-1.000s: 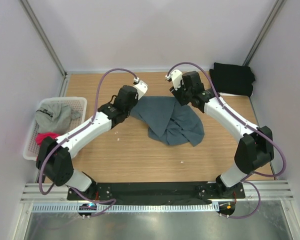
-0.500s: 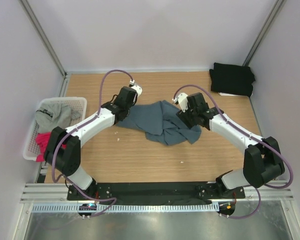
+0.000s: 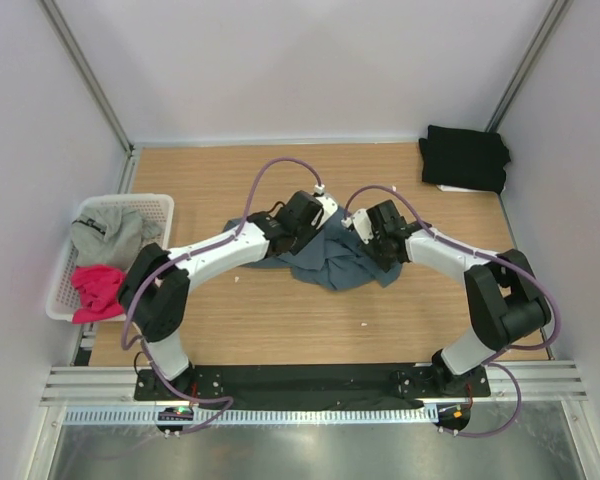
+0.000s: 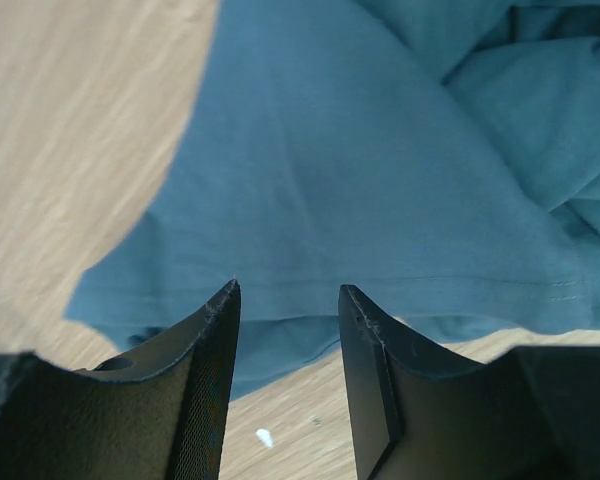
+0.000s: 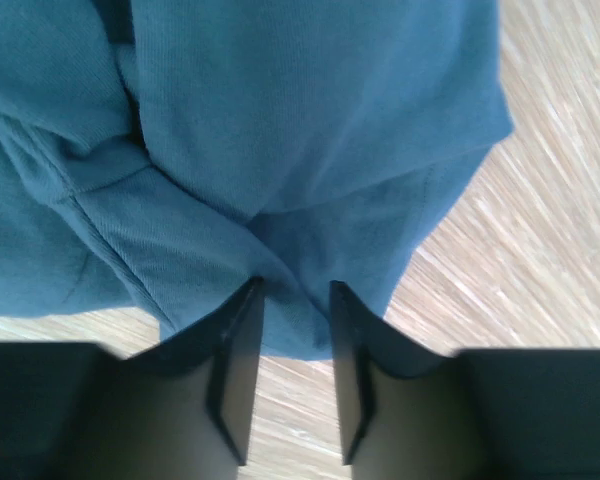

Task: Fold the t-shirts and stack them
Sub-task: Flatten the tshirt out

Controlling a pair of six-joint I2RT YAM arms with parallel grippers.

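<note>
Top view: both arms have moved toward the front since a second ago. The left gripper (image 3: 313, 222) and right gripper (image 3: 376, 243) now sit close together over the slate blue-grey t-shirt (image 3: 330, 264). The shirt has spread left into a wider, crumpled heap mid-way across the wood-grain table (image 3: 280, 320). The folded black t-shirt (image 3: 465, 158) lies unmoved at the far right corner. The light grey t-shirt (image 3: 108, 235) and pink t-shirt (image 3: 98, 288) stay in the white slatted basket (image 3: 158, 200) at the left.

Left wrist view: the left gripper (image 4: 288, 300) is partly spread and empty. Its dark, textured fingers (image 4: 205, 385) hover at a stitched hem of the soft, matte cloth (image 4: 360, 180).

Right wrist view: the right gripper (image 5: 295, 300) shows only a narrow gap. The shirt's rounded edge (image 5: 310, 150) lies in that gap; whether it is nipped cannot be told.
</note>
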